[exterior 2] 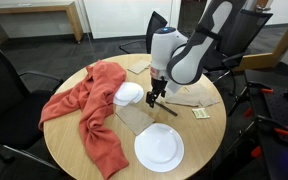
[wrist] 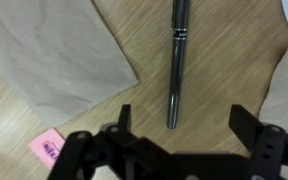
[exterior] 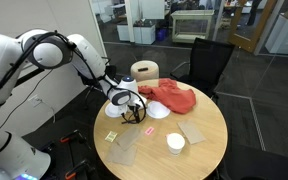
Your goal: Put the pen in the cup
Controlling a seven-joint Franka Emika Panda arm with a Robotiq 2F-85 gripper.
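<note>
The pen (wrist: 175,60) is a thin dark stick lying flat on the round wooden table (exterior: 209,150). In the wrist view its near end lies between the two fingers of my gripper (wrist: 184,113), closer to the left finger. The gripper is open and empty, hovering just above the pen. In both exterior views the gripper (exterior: 134,112) (exterior 2: 154,100) points down at the table and in the second the pen is visible. The cup (exterior: 175,143), small, low and white, stands apart from the gripper near the table's edge. I cannot pick it out with certainty in the exterior view from the opposite side.
A red cloth (exterior: 170,98) (exterior 2: 94,105) lies crumpled on the table. A white plate (exterior: 157,110) sits next to it; another white plate (exterior 2: 159,148) lies near the edge. Beige paper pieces (wrist: 54,55) (exterior: 192,132) and a pink packet (wrist: 46,147) flank the pen.
</note>
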